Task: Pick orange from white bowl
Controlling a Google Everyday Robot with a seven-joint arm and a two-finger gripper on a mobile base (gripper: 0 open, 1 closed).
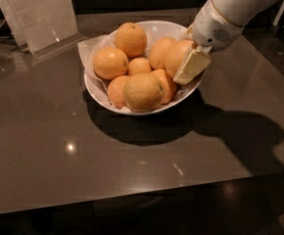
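Note:
The white bowl (103, 89), lined with crinkled white paper, stands on the dark table and holds several oranges. The orange (175, 55), large and evenly warm orange, lies at the bowl's right side. A paler, yellowish orange (143, 92) lies at the front. Smaller oranges (110, 62) fill the left and back. My gripper (190, 66) reaches in from the upper right on a white arm (220, 23). Its cream-coloured tip lies against the right side of the orange and covers that edge.
A clear acrylic sign holder (39, 16) stands at the back left of the glossy dark table (59, 146). The table's front edge runs along the bottom, and its right edge lies past the arm's shadow.

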